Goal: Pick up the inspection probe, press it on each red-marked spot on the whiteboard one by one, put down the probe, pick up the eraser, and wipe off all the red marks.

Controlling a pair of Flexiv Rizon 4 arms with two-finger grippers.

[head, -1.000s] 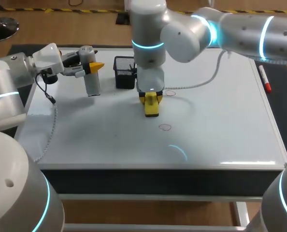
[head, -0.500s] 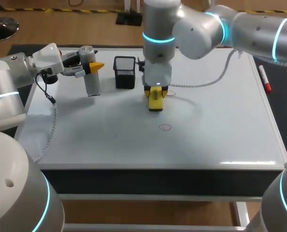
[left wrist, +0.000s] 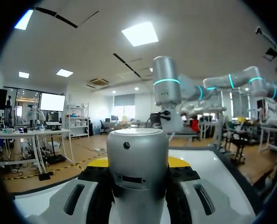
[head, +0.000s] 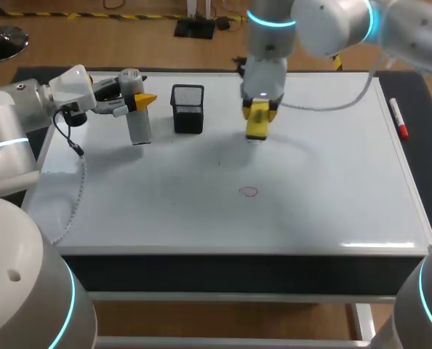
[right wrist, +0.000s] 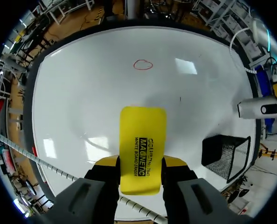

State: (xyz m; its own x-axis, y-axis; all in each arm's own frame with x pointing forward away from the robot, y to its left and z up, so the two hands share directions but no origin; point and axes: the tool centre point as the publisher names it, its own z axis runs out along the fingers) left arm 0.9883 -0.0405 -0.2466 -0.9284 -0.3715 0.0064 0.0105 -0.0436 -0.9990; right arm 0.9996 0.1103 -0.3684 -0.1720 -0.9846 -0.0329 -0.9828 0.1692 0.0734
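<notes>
Here, right tool (right wrist: 141, 164) clamped on yellow eraser (right wrist: 143, 140), red circle (right wrist: 143, 65) ahead on whiteboard (right wrist: 82, 98), left tool (left wrist: 137, 164) gripping probe (left wrist: 137, 154)

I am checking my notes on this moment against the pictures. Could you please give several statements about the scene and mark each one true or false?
1. The right gripper is shut on the yellow eraser. True.
2. The left gripper holds nothing. False: it is shut on the inspection probe.
3. In the head view, the black mesh basket stands between the probe and the eraser. True.
4. No red mark is on the whiteboard. False: a red circle shows on it, apart from the eraser.
5. The red marker lies inside the basket. False: it lies at the whiteboard's right edge.
</notes>
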